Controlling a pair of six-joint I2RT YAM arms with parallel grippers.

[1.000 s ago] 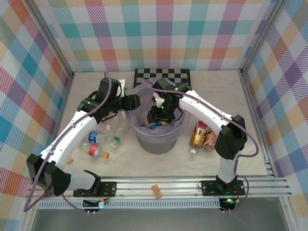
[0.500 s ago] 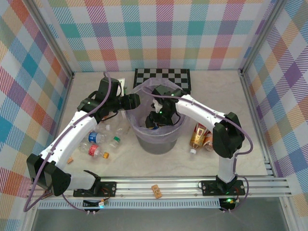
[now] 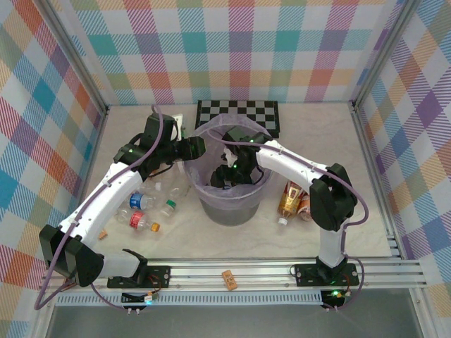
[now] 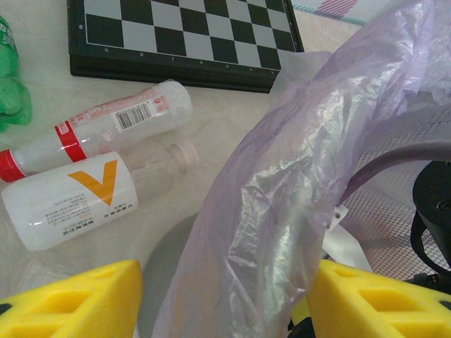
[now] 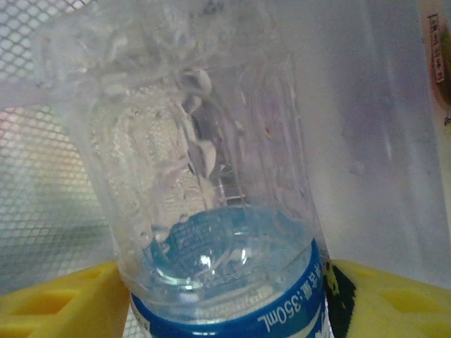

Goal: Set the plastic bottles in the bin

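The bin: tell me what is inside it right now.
Inside the bin, lined with a lavender bag, the right claw reaches down with a clear blue-labelled bottle between its fingers. The arm and bag folds cover the bottom, so other bottles there cannot be made out.

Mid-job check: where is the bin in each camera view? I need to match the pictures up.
Top external: the bin stands mid-table, just in front of the checkerboard.
Left wrist: its lavender bag drapes across the right half, mesh wall at far right.
Right wrist: mesh wall at left, bag behind the clear bottle.
Shared landmark: the lavender bag.
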